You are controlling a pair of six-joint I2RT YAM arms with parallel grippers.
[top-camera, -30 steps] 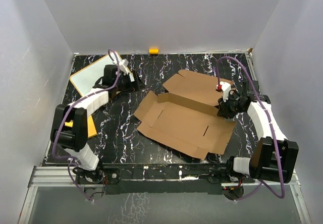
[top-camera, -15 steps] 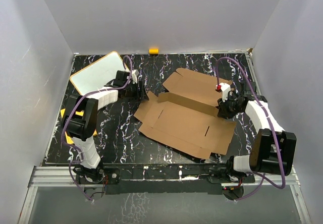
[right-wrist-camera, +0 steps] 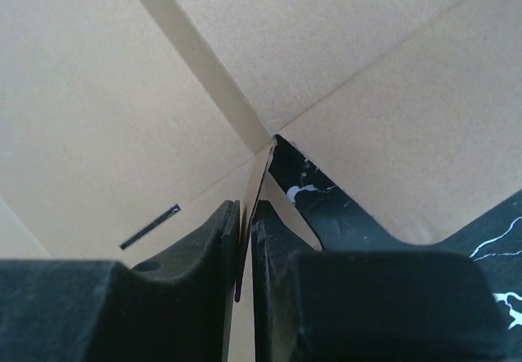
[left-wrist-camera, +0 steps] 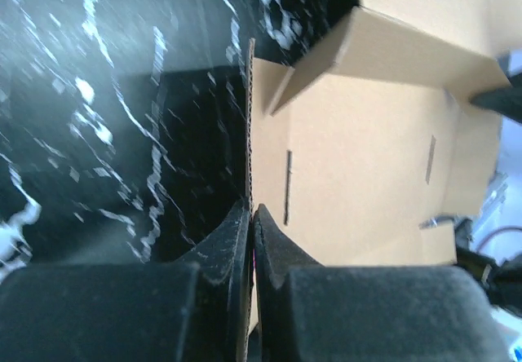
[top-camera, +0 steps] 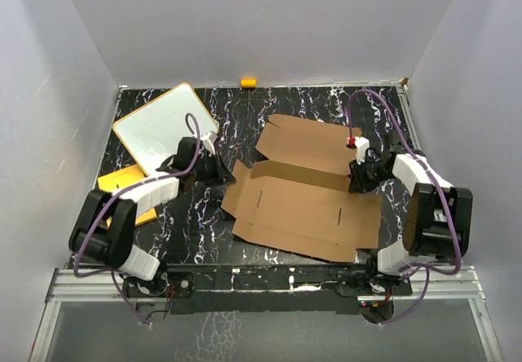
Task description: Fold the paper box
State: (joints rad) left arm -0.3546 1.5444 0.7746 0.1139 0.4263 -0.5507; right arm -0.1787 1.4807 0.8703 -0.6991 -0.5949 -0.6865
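Note:
The paper box [top-camera: 302,203] lies opened out in the middle of the black marbled table, its lid panel [top-camera: 306,142] toward the back. My left gripper [top-camera: 224,172] is at its left side flap. In the left wrist view that gripper [left-wrist-camera: 251,212] is shut on the flap's thin upright edge [left-wrist-camera: 249,117], with the box floor [left-wrist-camera: 367,158] to the right. My right gripper [top-camera: 356,180] sits at the box's right side. In the right wrist view it [right-wrist-camera: 248,215] is shut on a thin cardboard flap [right-wrist-camera: 263,170], beside the floor panel [right-wrist-camera: 106,117].
A white board with an orange rim [top-camera: 163,125] lies at the back left. A flat orange-yellow sheet [top-camera: 122,187] shows under the left arm. A small yellow block [top-camera: 248,81] sits against the back wall. Grey walls close in three sides.
My left arm swung from the white board to the box's left flap and shut on it. The box turned slightly. The right gripper stayed on its flap.

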